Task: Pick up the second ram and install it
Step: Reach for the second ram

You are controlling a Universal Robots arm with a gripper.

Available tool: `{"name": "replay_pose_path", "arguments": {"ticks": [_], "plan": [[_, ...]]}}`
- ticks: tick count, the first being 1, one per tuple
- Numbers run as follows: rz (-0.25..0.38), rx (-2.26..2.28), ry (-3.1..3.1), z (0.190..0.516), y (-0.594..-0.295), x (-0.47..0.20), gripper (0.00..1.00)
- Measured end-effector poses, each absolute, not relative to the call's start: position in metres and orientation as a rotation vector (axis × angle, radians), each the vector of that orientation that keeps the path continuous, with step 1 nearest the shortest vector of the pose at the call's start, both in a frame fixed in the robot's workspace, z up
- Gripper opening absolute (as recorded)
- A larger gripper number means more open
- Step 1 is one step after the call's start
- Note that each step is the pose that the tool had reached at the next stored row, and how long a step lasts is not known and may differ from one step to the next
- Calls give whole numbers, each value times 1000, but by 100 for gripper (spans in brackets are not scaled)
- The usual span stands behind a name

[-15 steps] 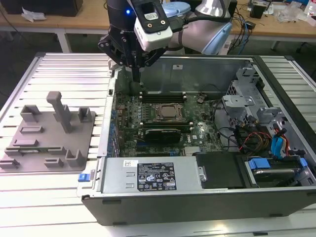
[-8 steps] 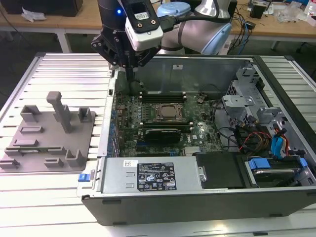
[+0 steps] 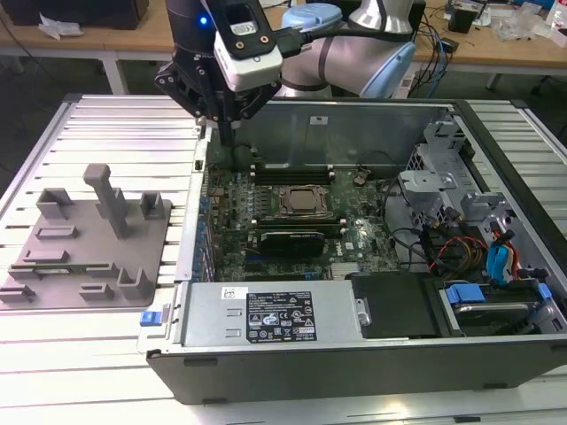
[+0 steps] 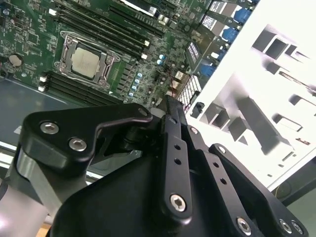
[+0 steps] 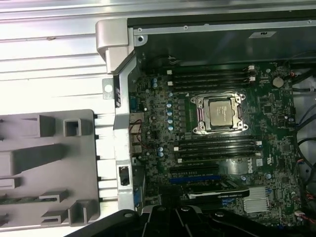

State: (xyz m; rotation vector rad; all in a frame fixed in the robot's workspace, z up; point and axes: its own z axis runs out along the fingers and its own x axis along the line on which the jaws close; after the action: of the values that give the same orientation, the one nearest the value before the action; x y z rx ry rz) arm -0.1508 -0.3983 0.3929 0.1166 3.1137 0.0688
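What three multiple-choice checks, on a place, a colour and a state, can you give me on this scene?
1. The gripper hangs by: A) the case wall beside the fixture plate B) the drive bays C) the plate's far edge.
2. The motherboard is: A) red B) green C) white.
3. The case is: A) shut B) open C) upended.
A: it sits at the case's edge on the exterior view's left. B: the board looks green in both wrist views. B: the board lies exposed.

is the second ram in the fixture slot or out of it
In it: the second ram sits in a slot of the grey fixture plate; the gripper hangs apart from it.
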Motion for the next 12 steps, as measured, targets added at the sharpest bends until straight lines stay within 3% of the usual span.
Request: {"name": "replay_pose_path", "arguments": {"ticks": [12], "plan": [[69,116,3112,393,-398,-169,8]]}}
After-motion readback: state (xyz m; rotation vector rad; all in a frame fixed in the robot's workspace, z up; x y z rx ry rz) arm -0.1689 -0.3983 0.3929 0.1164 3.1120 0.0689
